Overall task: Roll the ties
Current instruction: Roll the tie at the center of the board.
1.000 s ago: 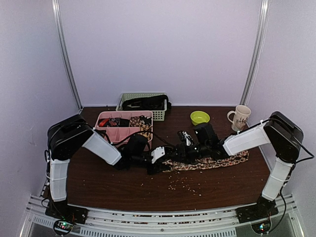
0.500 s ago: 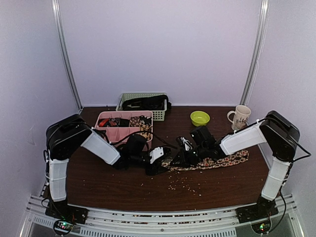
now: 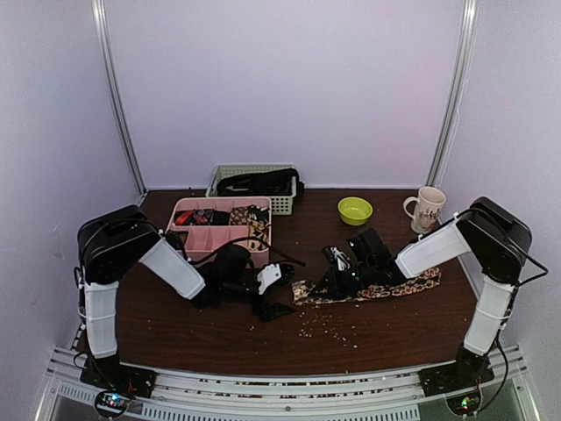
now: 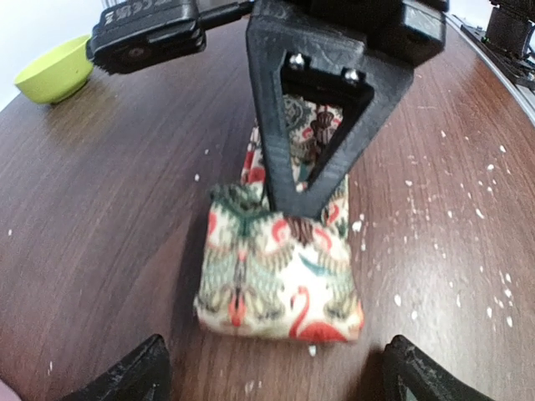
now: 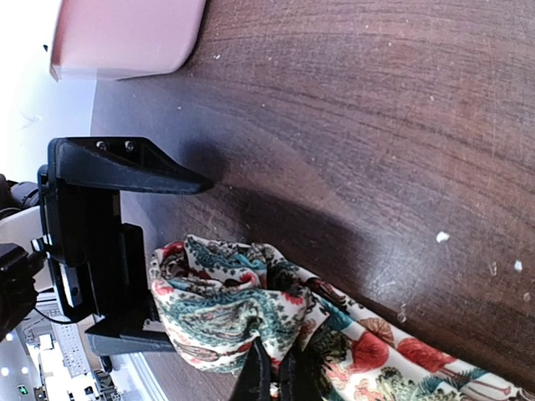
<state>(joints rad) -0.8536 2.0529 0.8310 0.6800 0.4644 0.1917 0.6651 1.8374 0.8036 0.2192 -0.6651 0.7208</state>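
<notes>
At the left rear of the tabletop [image 3: 175, 338], a pink tray [image 3: 209, 233] is seen, with a green basket [image 3: 282, 204] behind it. The left end effector [image 4: 276, 378] is open and set low over the tabletop. Its jaws are spread wide on either side of the bunched left end of the tie [image 3: 386, 286], and contact with the fabric cannot be confirmed. The tie is laid across the middle of the tabletop and extends rightward from that bunched end. The right end effector [image 5: 272, 378] is closed on the tie just behind the bunched end, with printed fabric pinched between its fingers. Further right, a green bowl [image 3: 355, 209] and a mug [image 3: 427, 208] are located behind the tie.
</notes>
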